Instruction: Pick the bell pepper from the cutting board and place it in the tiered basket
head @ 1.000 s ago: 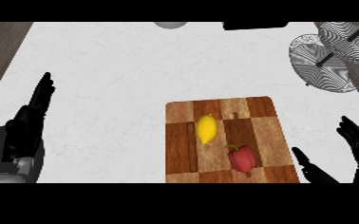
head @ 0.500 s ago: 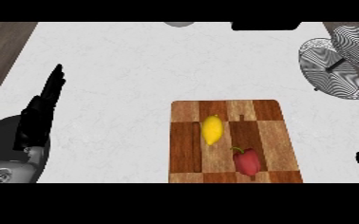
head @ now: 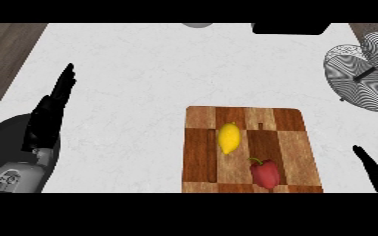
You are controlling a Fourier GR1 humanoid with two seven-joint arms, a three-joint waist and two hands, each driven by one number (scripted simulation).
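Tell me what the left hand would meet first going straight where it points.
Likely nothing: the left hand points along bare counter toward its far edge, well left of the cutting board, though height is unclear.

One head-height view looks steeply down on the counter [head: 148,70], cutting board [head: 289,141] at lower right.

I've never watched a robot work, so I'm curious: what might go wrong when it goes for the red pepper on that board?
The lemon lies close beside the bell pepper on the cutting board, so the right hand could nudge it or grab it instead. The tiered basket sits at the view's right edge, partly cut off, so the drop may be hard to aim.
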